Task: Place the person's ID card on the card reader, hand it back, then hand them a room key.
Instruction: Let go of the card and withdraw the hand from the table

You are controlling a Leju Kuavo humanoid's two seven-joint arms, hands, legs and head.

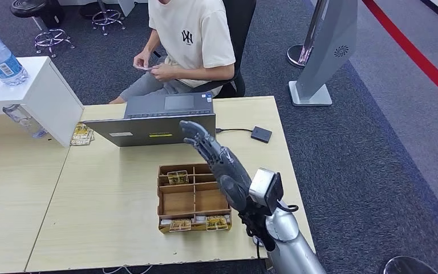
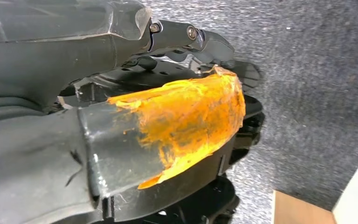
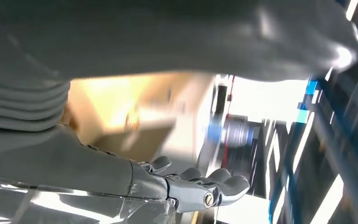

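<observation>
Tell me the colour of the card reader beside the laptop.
Black, clearest in the head view.

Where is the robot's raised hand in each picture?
Head view: the right hand is raised over the wooden tray, fingers apart, empty.
Right wrist view: the same hand reaches in low, fingers spread.
Left wrist view: not in it.
Shared landmark: the pale wooden table, blurred in the right wrist view.

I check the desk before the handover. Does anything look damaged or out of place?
One thing stands out: in the left wrist view, the orange tape on the robot's left hand is torn and scuffed. On the table, the laptop, card reader and wooden tray sit in order.
</observation>
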